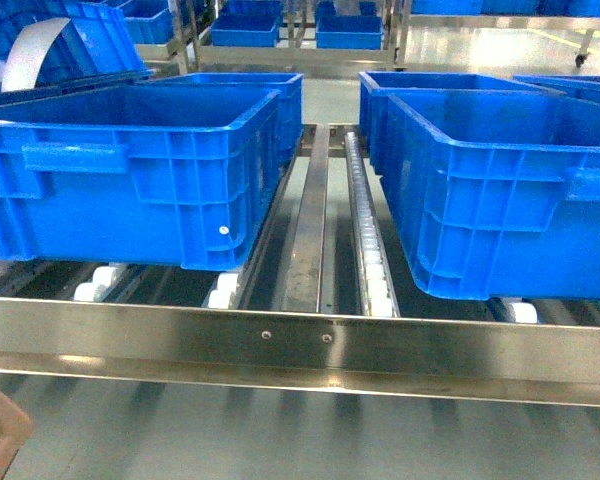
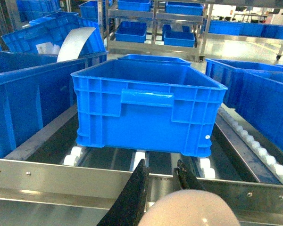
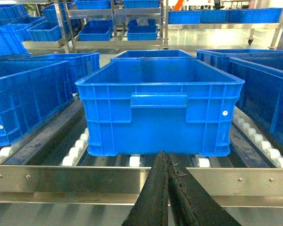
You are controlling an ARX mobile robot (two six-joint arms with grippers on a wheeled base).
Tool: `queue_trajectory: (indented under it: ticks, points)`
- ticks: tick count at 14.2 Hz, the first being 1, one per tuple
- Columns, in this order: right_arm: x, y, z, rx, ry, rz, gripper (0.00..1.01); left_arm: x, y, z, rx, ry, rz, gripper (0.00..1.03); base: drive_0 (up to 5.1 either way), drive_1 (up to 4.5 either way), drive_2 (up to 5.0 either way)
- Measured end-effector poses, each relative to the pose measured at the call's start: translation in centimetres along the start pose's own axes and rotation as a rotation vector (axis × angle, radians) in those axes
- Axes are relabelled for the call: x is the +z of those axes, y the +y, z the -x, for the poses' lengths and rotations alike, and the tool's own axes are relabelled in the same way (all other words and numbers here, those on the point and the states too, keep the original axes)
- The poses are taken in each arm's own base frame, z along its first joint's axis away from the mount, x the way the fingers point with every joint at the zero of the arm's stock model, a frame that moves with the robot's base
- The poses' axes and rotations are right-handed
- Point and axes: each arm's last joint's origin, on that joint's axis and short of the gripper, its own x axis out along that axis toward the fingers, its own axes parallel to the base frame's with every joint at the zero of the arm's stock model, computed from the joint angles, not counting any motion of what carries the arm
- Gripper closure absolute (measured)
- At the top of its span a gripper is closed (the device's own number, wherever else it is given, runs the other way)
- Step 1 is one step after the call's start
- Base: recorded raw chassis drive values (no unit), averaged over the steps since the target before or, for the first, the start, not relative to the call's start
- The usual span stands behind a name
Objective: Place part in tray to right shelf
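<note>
My left gripper is clamped on a rounded cream thing, prob. the part to be placed; it shows only as a beige corner at 7 o'clock in head view. Right gripper is pinched together, holding nothing. Part: can't tell from any view if it's in a tray yet. Shelf rail lies ahead at 12, crates behind it. Part looks light, stiff, slick plastic, so I'd keep it level.
</note>
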Motion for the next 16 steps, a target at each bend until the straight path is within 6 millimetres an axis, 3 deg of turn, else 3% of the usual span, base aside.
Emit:
queue_trajectory:
  ticks: [10, 16]
  points:
    - [0.0, 0.0, 0.0, 0.0, 0.0, 0.0, 0.99, -0.7, 0.0, 2.0, -0.001, 0.055, 0.0, 0.91, 0.0, 0.0, 0.0]
    - [0.0, 0.0, 0.0, 0.0, 0.0, 0.0, 0.99, -0.4, 0.0, 2.1, -0.001, 0.016, -0.002, 0.91, 0.0, 0.0, 0.0]
